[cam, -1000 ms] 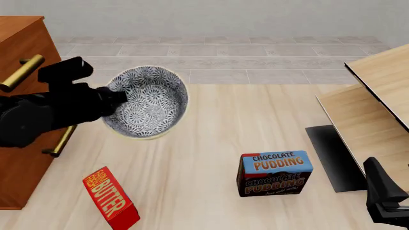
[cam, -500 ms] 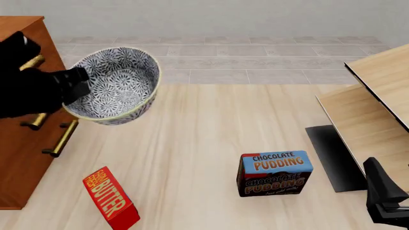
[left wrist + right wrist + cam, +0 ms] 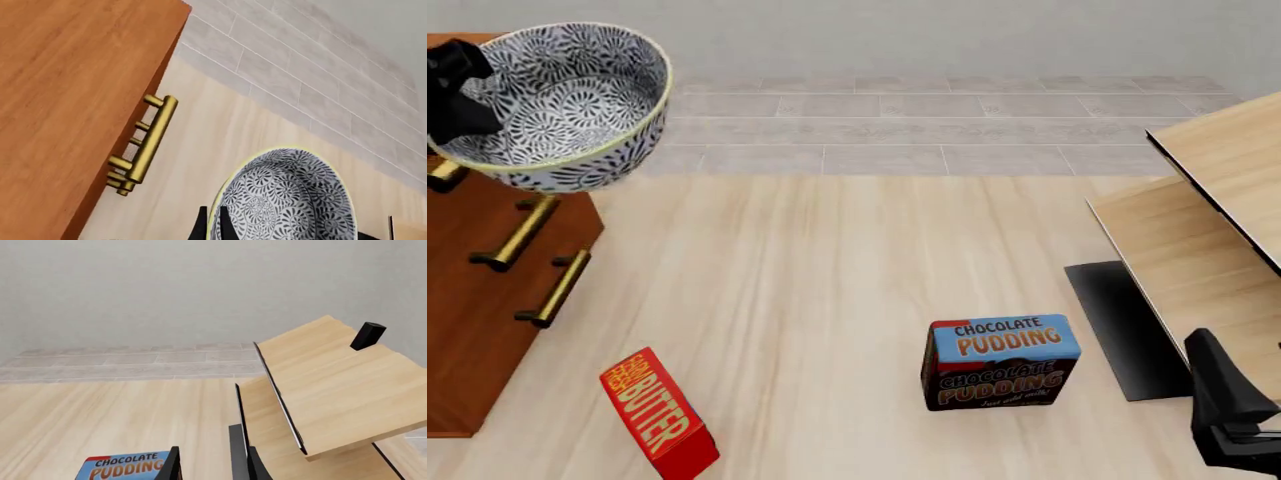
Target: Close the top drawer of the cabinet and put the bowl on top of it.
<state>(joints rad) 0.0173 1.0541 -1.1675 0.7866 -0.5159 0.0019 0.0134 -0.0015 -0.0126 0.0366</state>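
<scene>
Cabinet: the large reddish-brown wooden cabinet fills the left edge of the front view, smooth grain; its top drawer front with a round brass bar handle looks flush with the drawers below, so probably shut.
Left gripper: the black left gripper, upper left, pinches the bowl's near wall, its thin fingers on either side of the rim.
Bowl: the round deep blue-and-white floral bowl with a yellowish rim hangs tilted in the upper left, above the cabinet's front edge, not resting on it.
Risk: a one-sided rim pinch on glossy ceramic could let the bowl swing or slip; released this far forward, it might tip off the edge.
Butter box: a red cardboard box, lower left, tilted on the pale wood table.
Pudding box: a blue-and-brown box, lower centre.
Right gripper: the black right gripper, lower right, holds nothing, fingers slightly parted.
Shelf: pale wood furniture on the right.
</scene>
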